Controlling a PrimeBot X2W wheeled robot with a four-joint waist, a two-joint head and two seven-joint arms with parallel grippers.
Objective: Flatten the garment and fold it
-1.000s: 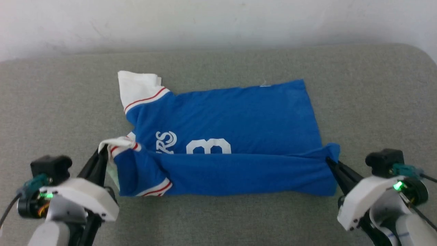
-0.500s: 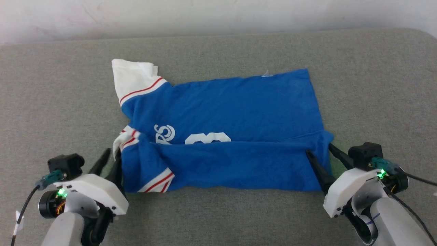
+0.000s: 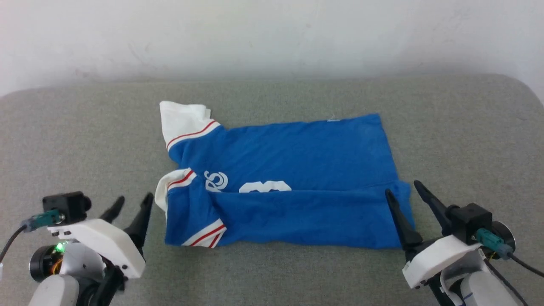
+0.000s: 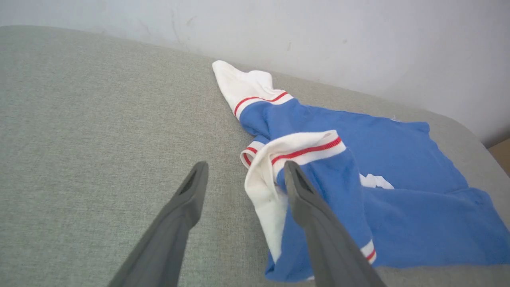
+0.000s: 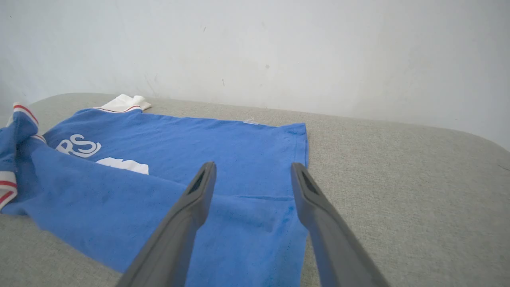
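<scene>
The garment [image 3: 289,161], a royal-blue shirt with white red-striped bands, lies on the grey cushion with its near long edge folded over onto the white lettering and number. One white sleeve [image 3: 180,119] sticks out at the far left. My left gripper [image 3: 132,202] stands open just left of the shirt's collar end, holding nothing; in the left wrist view its fingers [image 4: 191,191] flank the white collar band [image 4: 303,145]. My right gripper [image 3: 403,189] is open over the shirt's right hem corner, with blue cloth [image 5: 247,215] lying flat under its spread fingers.
A grey fabric cushion [image 3: 85,140] carries everything and ends at a pale wall [image 3: 272,38] behind. Its rounded right corner [image 3: 522,85] drops off at the far right. Bare cushion lies left, right and in front of the shirt.
Both grippers have opened and let go of the shirt's folded edge, which now lies flat. Both have moved only a little. The camera view has also shifted.
</scene>
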